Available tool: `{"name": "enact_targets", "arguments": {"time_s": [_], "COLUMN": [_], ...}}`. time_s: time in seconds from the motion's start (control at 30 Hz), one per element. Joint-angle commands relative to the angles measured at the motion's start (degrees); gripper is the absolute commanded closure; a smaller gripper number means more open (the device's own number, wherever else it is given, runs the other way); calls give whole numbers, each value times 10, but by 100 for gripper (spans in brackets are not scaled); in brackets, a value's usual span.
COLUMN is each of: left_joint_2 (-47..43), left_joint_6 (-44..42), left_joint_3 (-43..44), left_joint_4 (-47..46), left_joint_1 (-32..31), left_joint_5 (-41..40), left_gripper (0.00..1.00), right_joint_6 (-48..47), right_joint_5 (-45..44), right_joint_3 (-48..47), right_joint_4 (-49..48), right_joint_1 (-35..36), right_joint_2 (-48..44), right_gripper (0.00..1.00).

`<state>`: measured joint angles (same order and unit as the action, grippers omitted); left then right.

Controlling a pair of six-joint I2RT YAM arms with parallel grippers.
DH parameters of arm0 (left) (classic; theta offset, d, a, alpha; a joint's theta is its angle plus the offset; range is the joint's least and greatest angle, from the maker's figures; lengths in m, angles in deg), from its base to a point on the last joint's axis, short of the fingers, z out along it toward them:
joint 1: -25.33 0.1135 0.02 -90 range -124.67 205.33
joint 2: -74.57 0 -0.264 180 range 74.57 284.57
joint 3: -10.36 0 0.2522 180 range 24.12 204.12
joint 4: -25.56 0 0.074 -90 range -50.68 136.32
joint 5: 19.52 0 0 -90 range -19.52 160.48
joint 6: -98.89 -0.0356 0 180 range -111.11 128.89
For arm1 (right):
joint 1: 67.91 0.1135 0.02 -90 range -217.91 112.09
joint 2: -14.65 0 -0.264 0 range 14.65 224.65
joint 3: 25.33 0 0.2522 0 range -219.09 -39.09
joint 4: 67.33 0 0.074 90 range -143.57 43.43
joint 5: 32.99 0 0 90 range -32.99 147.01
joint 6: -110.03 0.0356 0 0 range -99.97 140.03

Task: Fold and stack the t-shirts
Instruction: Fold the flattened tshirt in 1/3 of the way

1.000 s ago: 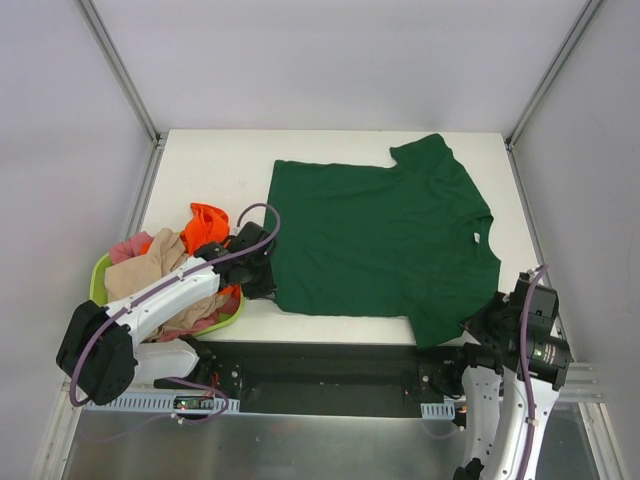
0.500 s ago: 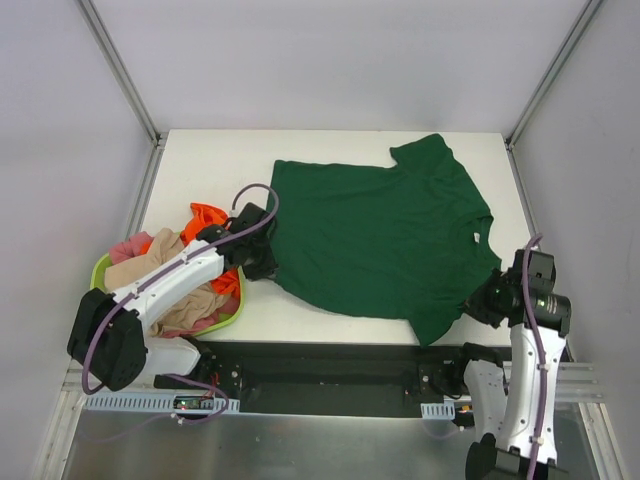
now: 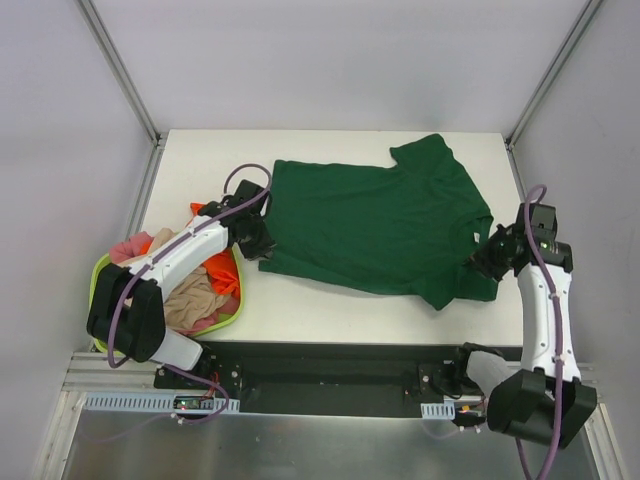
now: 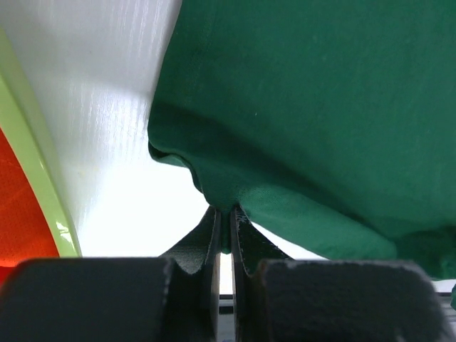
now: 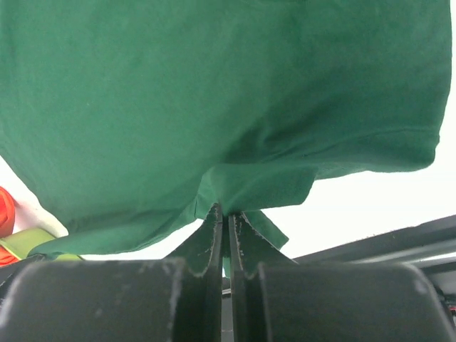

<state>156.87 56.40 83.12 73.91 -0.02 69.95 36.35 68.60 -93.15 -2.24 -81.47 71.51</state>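
Left gripper is clamped on the green shirt's near hem corner. Right gripper is clamped on its near sleeve. The shirt is spread over the table's middle and right side, near edge lifted. It's soft, light, floppy matte knit that sags between grips, so corners suit. Other shirts are bunched in the basket at the near left corner.

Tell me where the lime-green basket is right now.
In the top view, the basket sits at the table's near-left corner, beneath the left arm, left of the green t-shirt.
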Motion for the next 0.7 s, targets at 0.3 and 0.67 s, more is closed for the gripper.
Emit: {"name": "enact_targets", "arguments": {"time_s": [0.3, 0.67], "left_joint_2": [74, 133], "left_joint_6": [-1, 15], "left_joint_3": [72, 110], "left_joint_4": [-3, -5], "left_joint_1": [32, 57], "left_joint_5": [-15, -15], "left_gripper": [100, 100], "right_joint_6": [-9, -40], "right_joint_5": [-76, -55], "right_joint_3": [-139, -230], "right_joint_4": [-95, -134], "right_joint_1": [34, 55], "right_joint_2": [150, 293], "right_gripper": [99, 99]}}
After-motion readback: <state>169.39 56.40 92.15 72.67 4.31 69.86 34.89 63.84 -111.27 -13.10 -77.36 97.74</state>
